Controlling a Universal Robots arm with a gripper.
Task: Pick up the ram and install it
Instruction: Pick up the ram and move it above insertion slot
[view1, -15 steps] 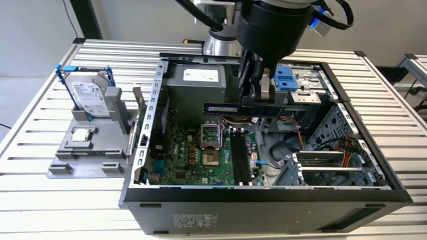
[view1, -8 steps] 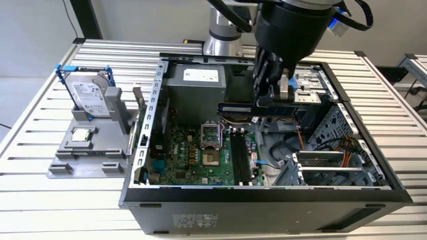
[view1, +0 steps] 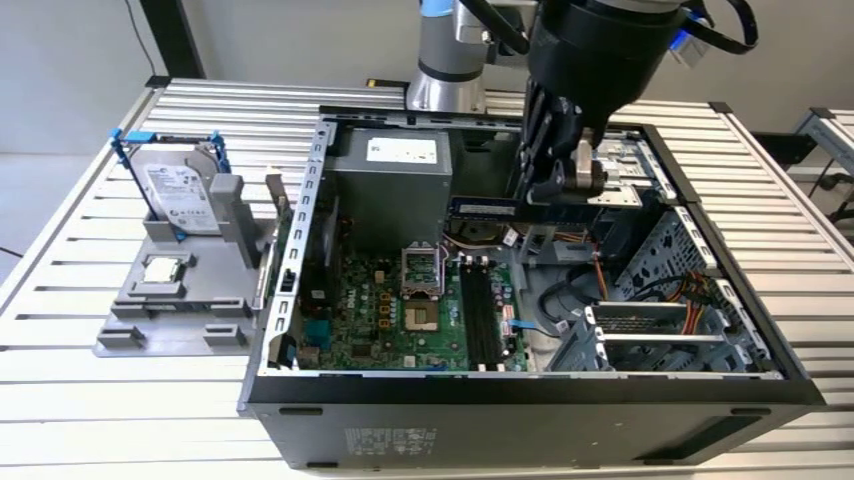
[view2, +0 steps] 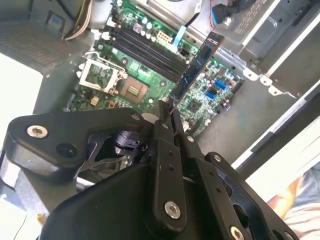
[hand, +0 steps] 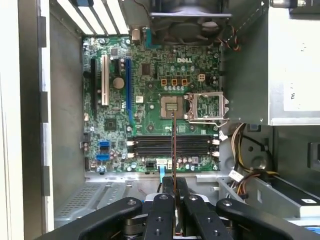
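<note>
Holding the ram (view1: 487, 208), the gripper (view1: 567, 200) has its jaws pinched tight on the stick's flat faces. The stick hangs in the air inside the open case (view1: 534, 385), well above the motherboard (view1: 360, 310).

In the first wrist view the ram (hand: 173, 145) shows edge-on, running out from the jaws and crossing over the black memory slots (hand: 150, 145). It is not seated and touches nothing but the fingers. In the second wrist view the ram (view2: 197, 65) sticks far out past the jaws.

Risks, as judgement:
- The stick lies crosswise to the slots, so lowered like this it would land across them, not in one.
- The grip looks to be on a short stretch of a long board, so any bump could swivel it in the jaws.
- The free end looks near the power supply box (view1: 387, 180), so a swing that way could clip it.

For room, there is open board below the jaws around the processor socket (hand: 171, 106). It is tight on the far side of the jaws, with the drive cage (view1: 667, 330) and loose cables (hand: 240, 145).
</note>
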